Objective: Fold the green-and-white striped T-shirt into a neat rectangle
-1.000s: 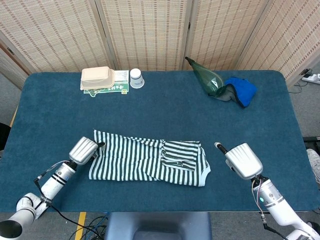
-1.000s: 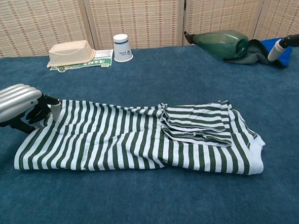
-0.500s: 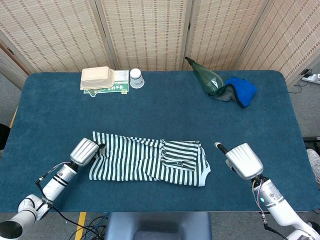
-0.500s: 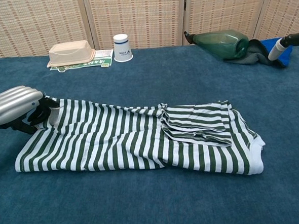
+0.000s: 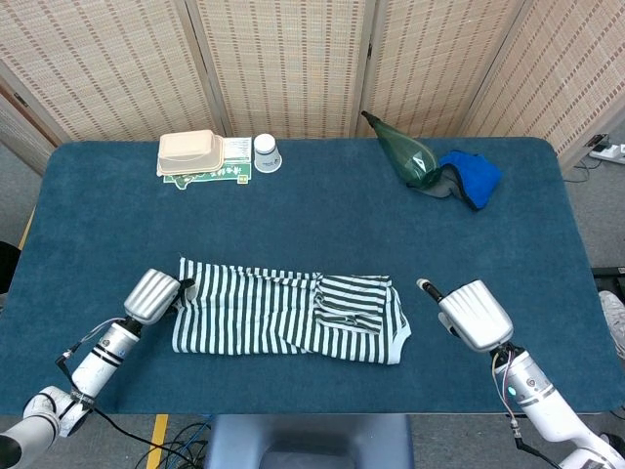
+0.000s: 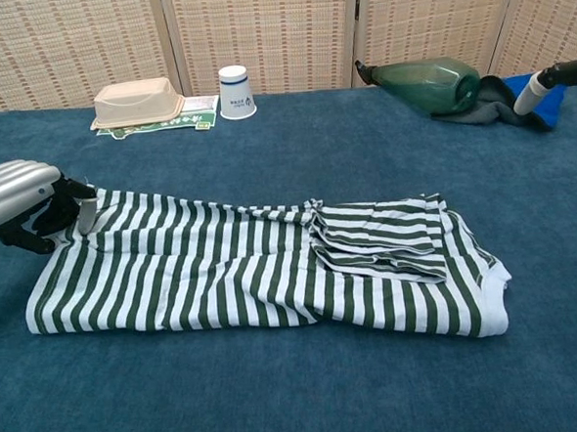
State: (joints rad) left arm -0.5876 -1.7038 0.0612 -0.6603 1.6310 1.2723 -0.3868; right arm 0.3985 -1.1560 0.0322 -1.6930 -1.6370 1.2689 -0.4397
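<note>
Lying as a long band, the T-shirt (image 5: pixel 291 317) awaits a crosswise fold — its 3 o'clock end already doubled. The left hand (image 5: pixel 151 295) pinches the 9 o'clock edge to pull it to the left; the right hand (image 5: pixel 476 315) waits at 3 o'clock grasping nothing, whether clenched I cannot tell

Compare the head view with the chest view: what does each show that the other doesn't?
Only the head view shows the whole right hand with its forearm, apart from the shirt, and the table's full outline. Only the chest view shows the shirt's layered thickness from the side. Both share the striped T-shirt, the left hand at its far left corner, the white cup, the beige container, the green bottle and the blue cloth.
</note>
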